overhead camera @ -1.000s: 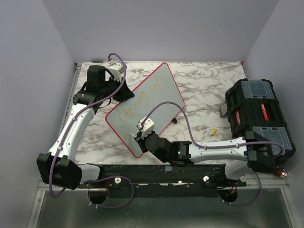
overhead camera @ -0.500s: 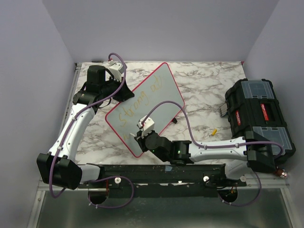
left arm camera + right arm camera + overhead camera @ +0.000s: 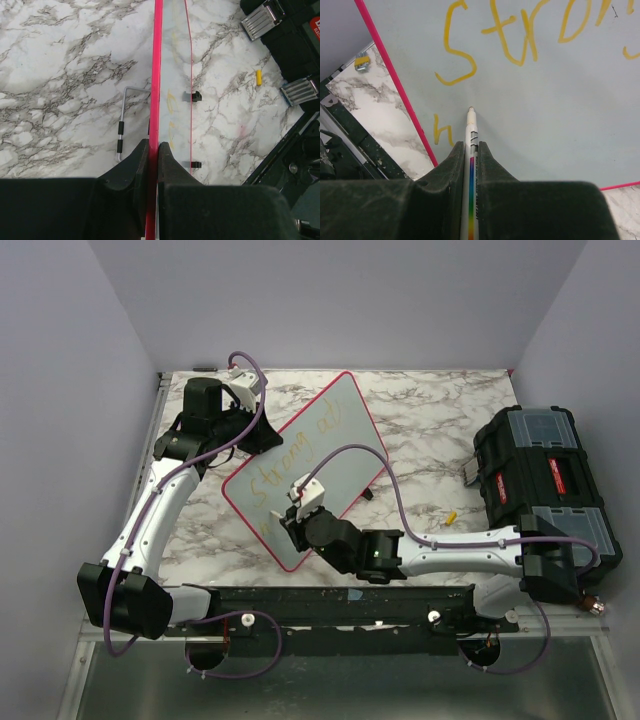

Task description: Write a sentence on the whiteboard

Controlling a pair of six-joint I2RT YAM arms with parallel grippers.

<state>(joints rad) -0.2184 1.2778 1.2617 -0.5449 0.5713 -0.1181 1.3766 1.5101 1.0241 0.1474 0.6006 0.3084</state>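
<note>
The left pincer [image 3: 153,146] pinches the edge of the whiteboard [image 3: 175,60] tight to hold it steady. The right pincer [image 3: 470,146] squeezes a pen [image 3: 471,124] for writing.

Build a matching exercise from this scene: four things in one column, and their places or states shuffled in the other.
1 whiteboard
2 marker
3 black toolbox
4 small yellow piece

A lies between whiteboard and toolbox
B held in the right gripper
C rim pinched by the left gripper
D stands at the right side of the table

Pairs: 1-C, 2-B, 3-D, 4-A
</note>
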